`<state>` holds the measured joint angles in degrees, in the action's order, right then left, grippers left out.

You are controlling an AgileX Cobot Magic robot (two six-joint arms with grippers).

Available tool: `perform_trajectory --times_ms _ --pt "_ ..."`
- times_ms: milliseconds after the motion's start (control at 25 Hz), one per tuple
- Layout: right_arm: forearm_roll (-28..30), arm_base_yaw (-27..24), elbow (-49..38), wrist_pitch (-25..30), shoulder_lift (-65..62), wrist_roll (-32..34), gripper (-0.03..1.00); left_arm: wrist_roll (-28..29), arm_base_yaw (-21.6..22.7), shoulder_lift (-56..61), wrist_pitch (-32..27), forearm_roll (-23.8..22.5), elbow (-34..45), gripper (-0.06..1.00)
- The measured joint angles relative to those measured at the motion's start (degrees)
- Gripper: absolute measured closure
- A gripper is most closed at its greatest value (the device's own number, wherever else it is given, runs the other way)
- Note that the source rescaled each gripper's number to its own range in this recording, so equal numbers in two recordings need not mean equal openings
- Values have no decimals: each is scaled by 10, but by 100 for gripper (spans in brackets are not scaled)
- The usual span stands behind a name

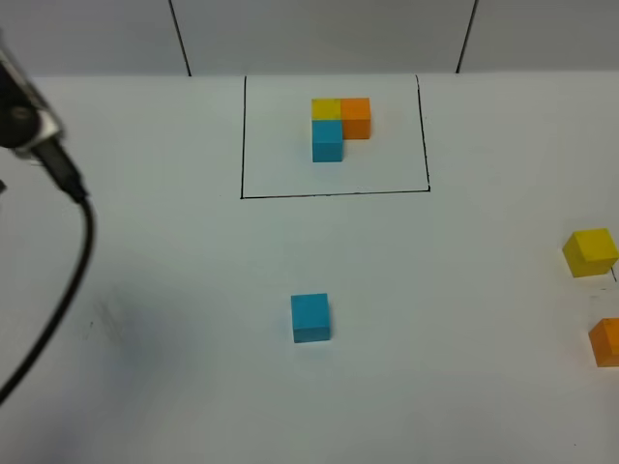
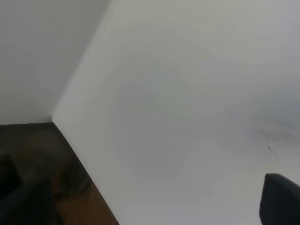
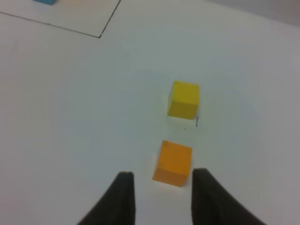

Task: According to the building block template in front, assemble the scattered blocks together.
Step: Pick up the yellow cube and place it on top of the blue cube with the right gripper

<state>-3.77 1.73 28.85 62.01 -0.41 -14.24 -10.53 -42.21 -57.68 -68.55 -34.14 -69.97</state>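
White table is left open around the blue block, before the template. Far right, the yellow block and orange block are set, orange just before the right gripper, whose fingers are parted. Whether the left gripper is open cannot be told.

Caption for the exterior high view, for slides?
Framed L-shaped template at rear; loose blue cube central, yellow cube and orange cube at right edge, unassembled.

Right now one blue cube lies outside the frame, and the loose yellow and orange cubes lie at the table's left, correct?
No: the exterior high view shows the loose yellow cube and orange cube at the table's right. The loose blue cube does lie outside the frame.
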Motion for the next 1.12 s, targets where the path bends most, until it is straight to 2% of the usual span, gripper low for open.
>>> perform_trajectory --times_ms 320,560,640,800,1000,1120 --pt "0 0 0 0 0 0 97 24 0 237 0 65 6 23" --pt "0 0 0 0 0 0 97 16 14 348 0 88 76 26" --pt "0 0 0 0 0 0 97 4 35 375 0 103 110 26" --pt "0 0 0 0 0 0 97 -28 108 417 -1 169 167 26" --pt "0 0 0 0 0 0 97 -29 210 479 -1 286 201 26" --pt "0 0 0 0 0 0 97 -21 265 533 0 325 224 26"
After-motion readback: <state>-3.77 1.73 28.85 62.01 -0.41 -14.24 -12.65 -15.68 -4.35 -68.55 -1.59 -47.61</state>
